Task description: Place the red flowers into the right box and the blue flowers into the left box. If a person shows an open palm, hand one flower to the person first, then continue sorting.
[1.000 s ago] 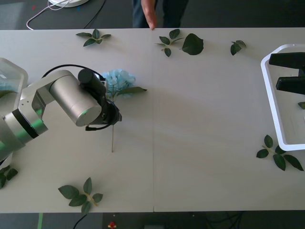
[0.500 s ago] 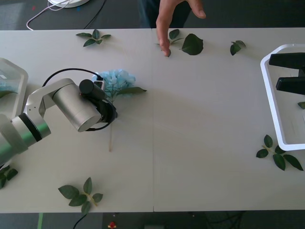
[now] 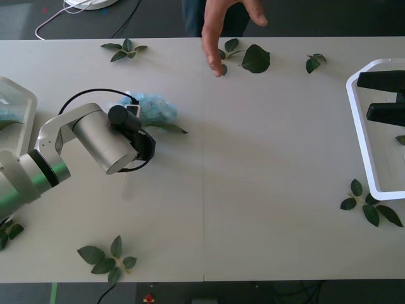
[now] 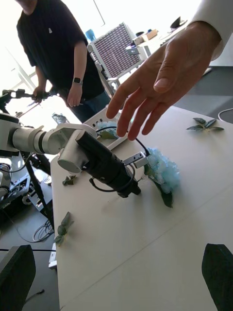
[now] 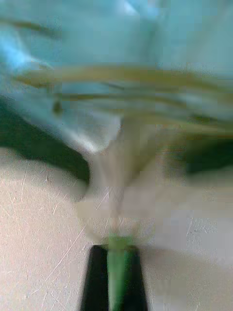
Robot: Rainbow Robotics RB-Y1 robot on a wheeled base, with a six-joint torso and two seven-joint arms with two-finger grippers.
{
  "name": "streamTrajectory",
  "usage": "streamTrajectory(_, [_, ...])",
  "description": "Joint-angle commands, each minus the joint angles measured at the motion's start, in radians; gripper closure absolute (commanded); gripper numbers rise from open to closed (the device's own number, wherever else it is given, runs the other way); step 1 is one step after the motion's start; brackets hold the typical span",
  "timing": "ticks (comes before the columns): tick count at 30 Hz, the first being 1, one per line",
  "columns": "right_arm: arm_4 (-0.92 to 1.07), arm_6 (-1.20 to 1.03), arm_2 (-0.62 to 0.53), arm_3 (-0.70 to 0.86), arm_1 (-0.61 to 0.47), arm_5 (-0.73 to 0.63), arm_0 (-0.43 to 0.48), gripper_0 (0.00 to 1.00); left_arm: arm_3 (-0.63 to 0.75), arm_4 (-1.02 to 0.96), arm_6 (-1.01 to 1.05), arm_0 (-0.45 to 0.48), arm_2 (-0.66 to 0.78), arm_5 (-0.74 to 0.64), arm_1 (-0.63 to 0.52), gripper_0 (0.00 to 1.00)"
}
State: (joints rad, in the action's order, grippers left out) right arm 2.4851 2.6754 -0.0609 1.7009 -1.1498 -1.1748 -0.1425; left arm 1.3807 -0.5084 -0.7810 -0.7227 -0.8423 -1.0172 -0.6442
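Left of centre in the front view, we see the left gripper [image 3: 144, 147] low over the white table [image 3: 266, 164], its black fingers [image 5: 114, 277] pinched shut on the green stem of the blue flower [image 3: 152, 107]. The pale blue bloom lies just above the gripper in that picture, with a dark leaf [image 3: 169, 128] trailing to its right. In the right wrist view we see the same flower [image 4: 162, 171] beside the left arm's black wrist. At the top centre of the front view a person's hand [image 3: 218, 28] reaches over the far table edge, fingers spread and pointing down toward a loose sprig of leaves [image 3: 243, 56]. At the right edge, we find the right gripper [image 3: 383, 95] parked above the white box [image 3: 361, 136], fingers apart. A white box [image 3: 16, 95] sits at the left edge.
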Motion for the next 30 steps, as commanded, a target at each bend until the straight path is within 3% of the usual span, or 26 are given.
streamTrajectory(1, [-0.003,0.030,-0.017,0.016,-0.050,-0.006,0.011,0.00,0.031,0.011,-0.032,-0.026,0.037,0.005,0.011,1.00])
streamTrajectory(4, [-0.003,0.030,-0.017,0.016,-0.050,-0.006,0.011,0.00,0.080,0.008,-0.032,-0.026,0.069,-0.024,0.011,1.00])
streamTrajectory(7, [-0.003,0.030,-0.017,0.016,-0.050,-0.006,0.011,0.00,0.193,-0.007,-0.035,-0.026,0.141,-0.164,0.011,1.00])
streamTrajectory(12, [-0.003,0.030,-0.017,0.016,-0.050,-0.006,0.011,0.00,0.532,-0.075,-0.035,0.008,0.381,-0.624,0.006,1.00])
streamTrajectory(18, [-0.003,0.030,-0.017,0.016,-0.050,-0.006,0.011,0.00,0.882,-0.150,-0.032,0.081,0.640,-0.876,0.006,1.00])
streamTrajectory(24, [-0.003,0.030,-0.017,0.016,-0.050,-0.006,0.011,0.00,1.087,0.028,-0.043,0.080,0.733,-0.873,0.006,1.00])
streamTrajectory(28, [-0.003,0.030,-0.017,0.016,-0.050,-0.006,0.011,0.00,1.120,0.151,-0.055,0.080,0.749,-0.716,0.017,1.00])
streamTrajectory(30, [-0.003,0.030,-0.017,0.016,-0.050,-0.006,0.011,0.00,1.066,0.172,-0.058,0.077,0.749,-0.541,0.027,1.00])
